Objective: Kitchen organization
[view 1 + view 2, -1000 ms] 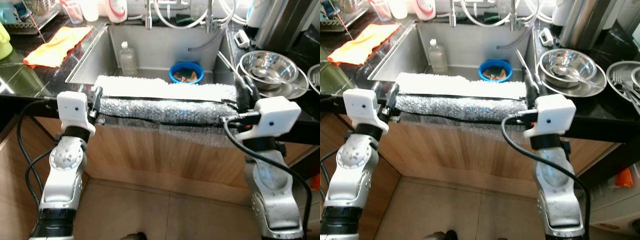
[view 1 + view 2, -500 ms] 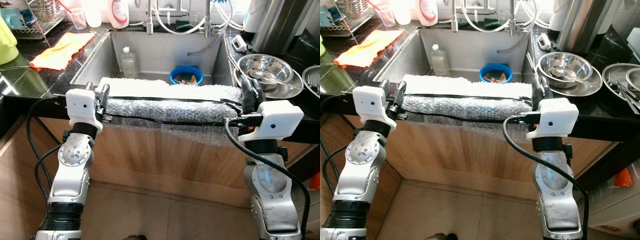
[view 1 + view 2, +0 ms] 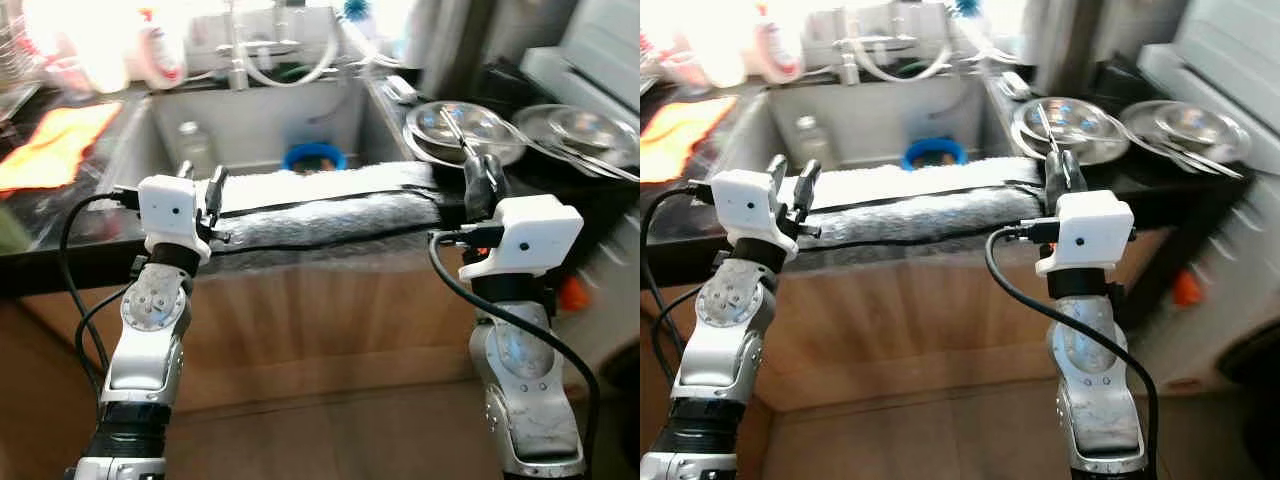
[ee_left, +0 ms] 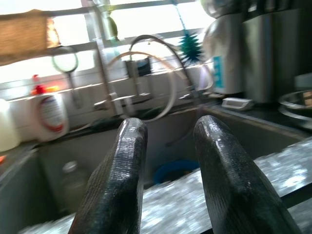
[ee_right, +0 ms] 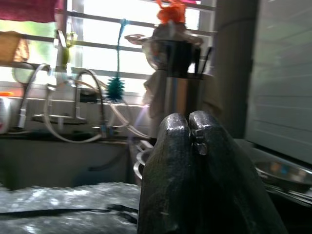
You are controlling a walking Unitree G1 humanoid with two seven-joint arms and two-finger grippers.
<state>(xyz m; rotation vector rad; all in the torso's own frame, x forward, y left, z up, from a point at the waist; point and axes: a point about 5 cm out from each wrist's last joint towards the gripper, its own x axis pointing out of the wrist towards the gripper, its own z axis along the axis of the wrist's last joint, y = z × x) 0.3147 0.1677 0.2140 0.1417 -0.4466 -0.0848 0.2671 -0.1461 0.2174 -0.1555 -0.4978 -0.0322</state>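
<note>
I have both arms raised level at the sink (image 3: pixel 130 150). My left gripper (image 4: pixel 168 146) has its fingers apart; my right gripper (image 5: pixel 189 127) has them pressed together, bubble wrap (image 3: pixel 920 205) between the two grippers.

arms (image 3: pixel 148 330): silver | wrist housings (image 3: pixel 168 204): white | fingers (image 4: pixel 122 180): black | cables (image 3: pixel 1025 300): black
</note>
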